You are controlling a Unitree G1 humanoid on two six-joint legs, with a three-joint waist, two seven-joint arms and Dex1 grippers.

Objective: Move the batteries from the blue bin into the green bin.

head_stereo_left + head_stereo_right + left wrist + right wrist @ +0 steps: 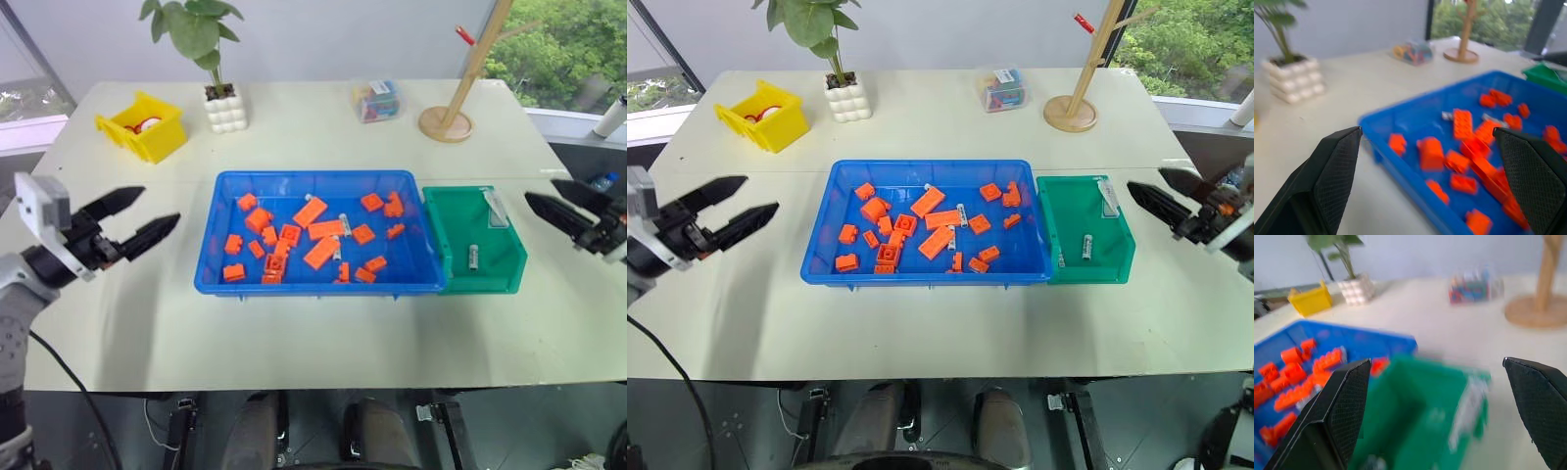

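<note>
Blue bin: blue bin (211, 264) sits mid-frame on the pale tabletop (127, 333), full of orange bricks (320, 253), with a few batteries (345, 223) half buried among them near its middle.
Green bin: green bin (446, 245) is touching the blue one's right edge; one battery (472, 257) already lies on its floor and a white label (496, 209) leans in its upper right corner.
Left gripper: left gripper (142, 217), at the left edge of the frame, jaws spread, holding nothing, well off to the side of the blue bin.
Right gripper: right gripper (551, 204), at the right edge just beside the green bin, jaws spread wide too, also empty.
Doing it well: imo come straight down on a battery that's lying clear of the bricks, line the jaws across its thin side and pinch only that.
In the way: bricks crowd the batteries, so grabbing a brick by mistake is the main risk.
Around: yellow bin (147, 127), potted plant (220, 93), clear box of coloured bits (377, 100) and a wooden stand (449, 122) along the top of the frame, none blocking anything.
</note>
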